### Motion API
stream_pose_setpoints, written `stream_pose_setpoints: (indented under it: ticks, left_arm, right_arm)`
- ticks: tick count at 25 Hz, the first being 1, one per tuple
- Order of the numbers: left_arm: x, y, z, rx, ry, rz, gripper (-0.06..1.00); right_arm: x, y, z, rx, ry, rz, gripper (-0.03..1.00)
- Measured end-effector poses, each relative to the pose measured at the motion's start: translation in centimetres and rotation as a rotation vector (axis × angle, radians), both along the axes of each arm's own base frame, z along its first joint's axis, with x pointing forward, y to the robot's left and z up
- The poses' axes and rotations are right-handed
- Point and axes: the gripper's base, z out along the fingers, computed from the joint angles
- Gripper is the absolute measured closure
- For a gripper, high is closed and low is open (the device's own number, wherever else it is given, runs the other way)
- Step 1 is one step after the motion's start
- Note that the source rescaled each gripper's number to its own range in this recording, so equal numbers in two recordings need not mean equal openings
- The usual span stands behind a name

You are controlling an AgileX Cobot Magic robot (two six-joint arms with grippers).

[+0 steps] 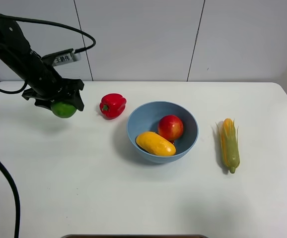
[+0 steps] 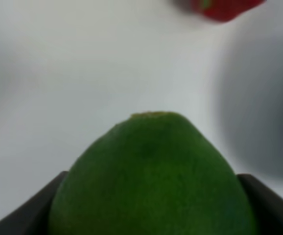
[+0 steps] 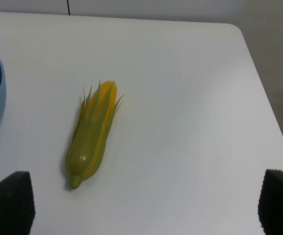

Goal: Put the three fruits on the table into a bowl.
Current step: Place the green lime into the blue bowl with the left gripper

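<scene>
Count: three fruits, one bowl (image 1: 189, 141), one bell pepper (image 1: 112, 105), one corn cob (image 1: 229, 144).

Mango (image 1: 155, 143) and apple (image 1: 171, 127) lie in the bowl; the mango's long axis runs from upper left to lower right in the high view.

Lime (image 1: 64, 109) is clamped in the left gripper (image 1: 59, 105) above the table (image 1: 84, 188), left of the pepper.

The left wrist view is blurred, with the jaws mostly hidden behind the lime.

Right gripper (image 3: 141, 205): fingers spread wide, holding nothing, probably above the table's right side; only the tips show.

My left gripper (image 1: 64, 105) hangs clamped at far left above the table; my right gripper's (image 3: 141, 205) fingers stand wide apart.
</scene>
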Motion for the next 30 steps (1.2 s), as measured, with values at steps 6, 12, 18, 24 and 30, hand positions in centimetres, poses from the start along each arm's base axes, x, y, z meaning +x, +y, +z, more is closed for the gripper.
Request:
stream_pose_setpoints:
  ticks: [6, 12, 18, 24, 30]
  left_arm:
    - [-1.9, -3.0, 3.0, -0.032, -0.086, -0.1, 0.94]
    - [-3.6, -8.4, 3.6, -0.056, -0.185, -0.23, 0.94]
    - [-5.3, -14.0, 4.0, -0.115, -0.366, -0.323, 0.94]
    - [-6.1, -17.8, 1.7, -0.131, -0.413, -0.382, 0.94]
    - [-6.5, -20.2, -1.3, -0.126, -0.411, -0.409, 0.94]
  right_arm:
    - [0.0, 0.0, 0.0, 0.0, 0.0, 0.0, 0.19]
    - [0.0, 0.0, 0.0, 0.0, 0.0, 0.0, 0.19]
    - [0.0, 0.0, 0.0, 0.0, 0.0, 0.0, 0.19]
    - [0.0, 0.0, 0.0, 0.0, 0.0, 0.0, 0.19]
    - [0.0, 0.0, 0.0, 0.0, 0.0, 0.0, 0.19]
